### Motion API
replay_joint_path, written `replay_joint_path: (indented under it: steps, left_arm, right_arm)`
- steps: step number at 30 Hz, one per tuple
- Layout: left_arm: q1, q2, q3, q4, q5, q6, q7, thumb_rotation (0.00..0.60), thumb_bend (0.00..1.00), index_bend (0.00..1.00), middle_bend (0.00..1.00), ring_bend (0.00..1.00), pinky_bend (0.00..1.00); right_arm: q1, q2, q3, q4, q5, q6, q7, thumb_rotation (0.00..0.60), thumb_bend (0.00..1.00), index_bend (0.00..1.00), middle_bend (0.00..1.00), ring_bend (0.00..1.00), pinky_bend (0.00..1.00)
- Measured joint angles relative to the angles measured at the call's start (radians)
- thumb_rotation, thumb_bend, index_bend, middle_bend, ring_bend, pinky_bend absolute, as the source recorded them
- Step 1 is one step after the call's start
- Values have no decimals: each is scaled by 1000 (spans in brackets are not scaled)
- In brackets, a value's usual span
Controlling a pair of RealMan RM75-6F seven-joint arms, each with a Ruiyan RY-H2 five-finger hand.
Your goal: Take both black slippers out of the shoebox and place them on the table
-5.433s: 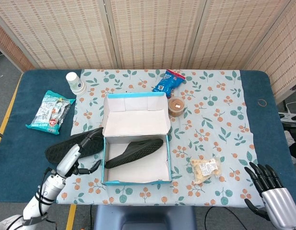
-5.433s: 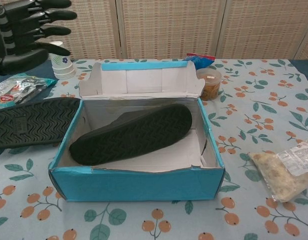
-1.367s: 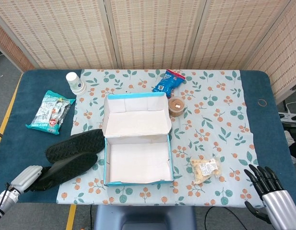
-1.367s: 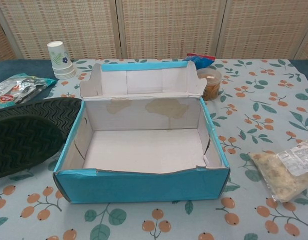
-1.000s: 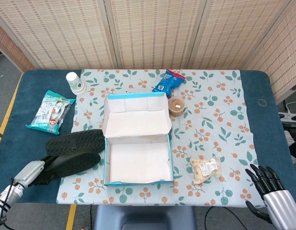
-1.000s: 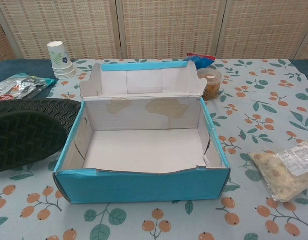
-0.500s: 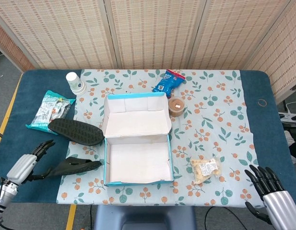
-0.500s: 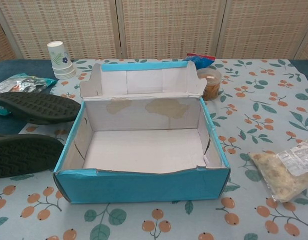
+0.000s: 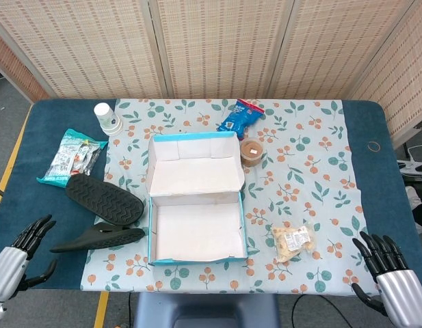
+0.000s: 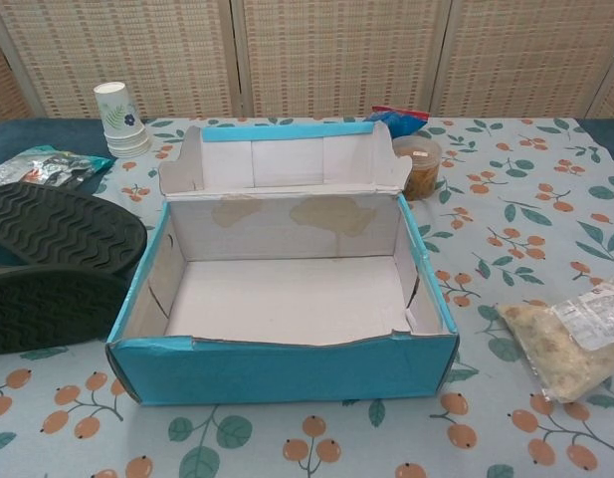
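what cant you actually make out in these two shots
- Chest view: near slipper cut off by the left edge; neither robot hand shows.
- Head view: right robot hand and left robot hand are cropped at the bottom corners.
- Snack bag print too small to read.

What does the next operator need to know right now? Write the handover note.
Left hand: open, holds nothing, at the near left table edge.
Right hand: open, idle at the near right corner.
Shoebox: open and empty.
Upper slipper lies sole-up on the table left of the box; lower slipper lies beside it, nearer the robot.
Done: both slippers are out on the table.
Left: nothing apparent.
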Motion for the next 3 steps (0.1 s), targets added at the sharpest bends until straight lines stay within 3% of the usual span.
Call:
replay_joint_path:
  steps: [3]
  left_arm:
    - [30,-15,-4,-6,9,23,163,600,453,0,0,0,112]
  right_arm:
    - [-1,-6,0,-1,-4,-5,-15,567,156,0,0,0,0]
